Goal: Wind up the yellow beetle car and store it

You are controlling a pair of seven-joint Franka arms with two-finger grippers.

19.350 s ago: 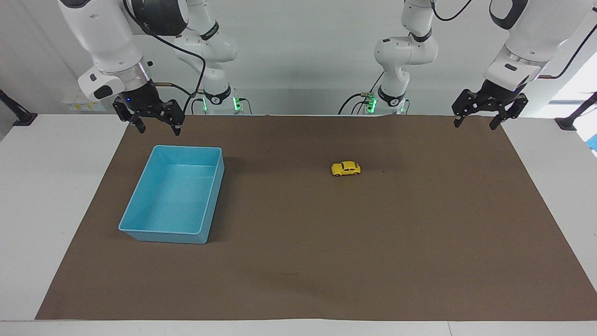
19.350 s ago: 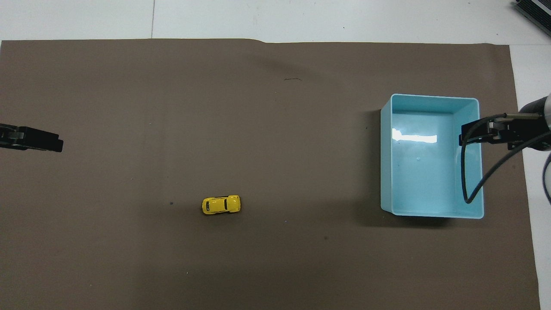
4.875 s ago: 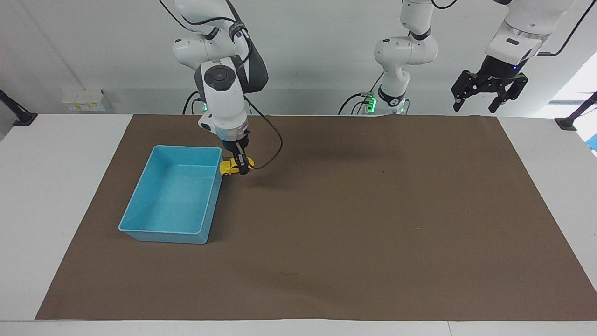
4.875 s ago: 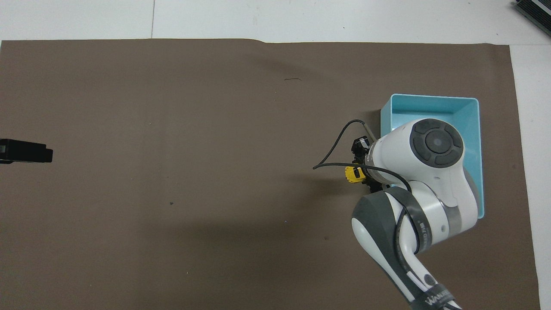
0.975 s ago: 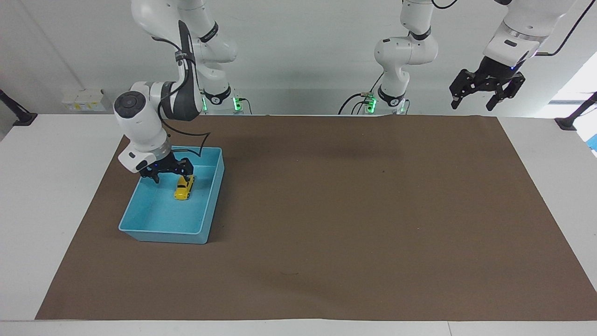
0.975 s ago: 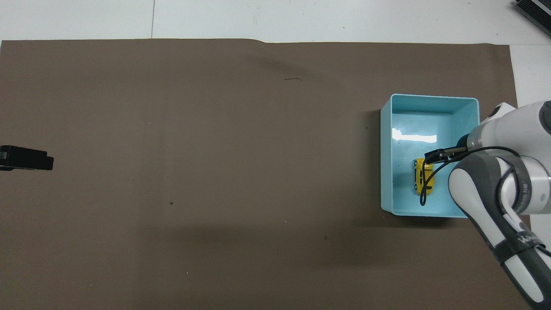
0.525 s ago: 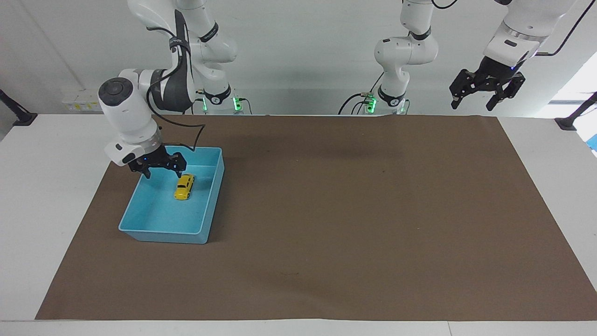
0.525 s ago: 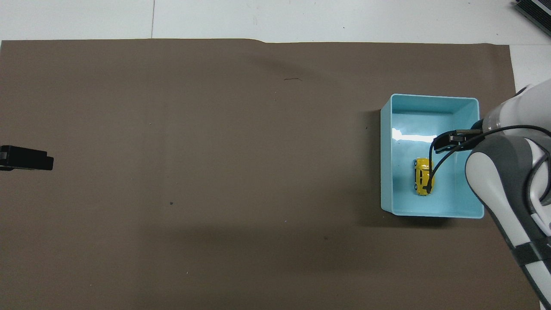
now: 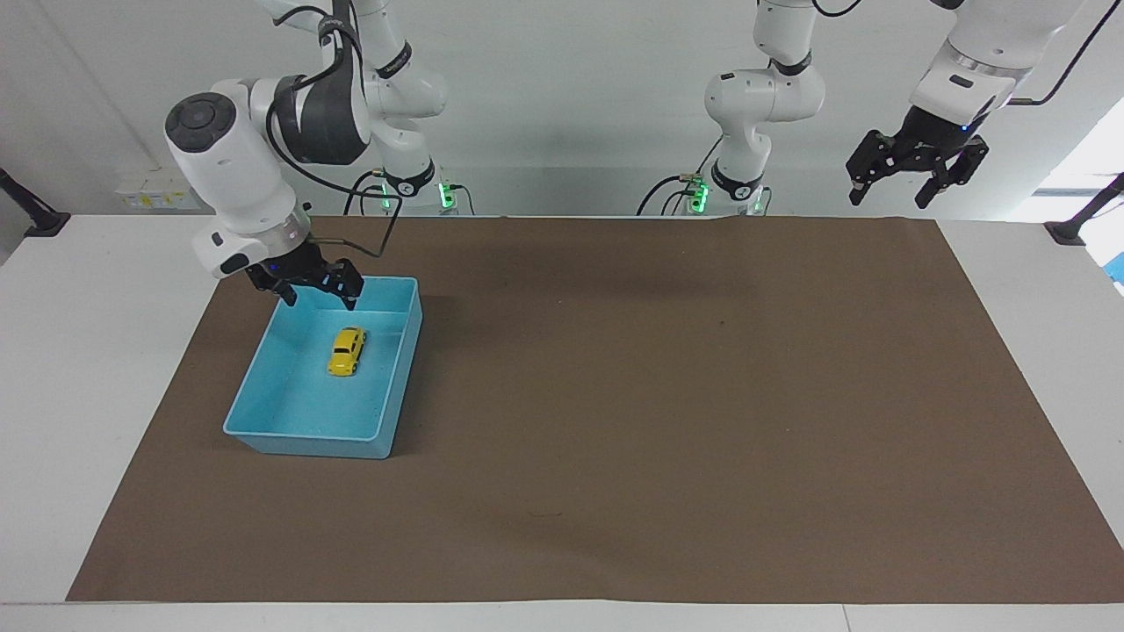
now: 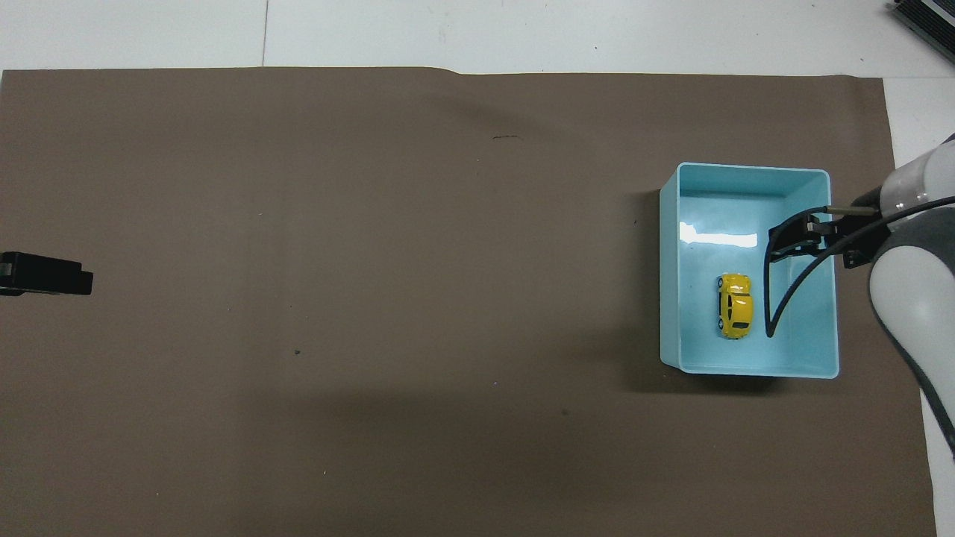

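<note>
The yellow beetle car (image 9: 347,351) lies free on the floor of the blue bin (image 9: 303,436), pointing along the bin's length; it also shows in the overhead view (image 10: 735,306). My right gripper (image 9: 320,302) is open and empty, raised over the bin, apart from the car; in the overhead view it (image 10: 813,242) hangs over the bin's wall (image 10: 669,261) side toward the right arm's end. My left gripper (image 9: 887,198) is open and empty, and waits high over the left arm's end of the table (image 10: 45,274).
A brown mat (image 9: 667,421) covers most of the white table (image 9: 97,351). The right arm's black cable (image 10: 776,298) loops over the bin beside the car.
My right gripper, open, has risen from just above the car. The car stays still in the bin. The left arm has not moved.
</note>
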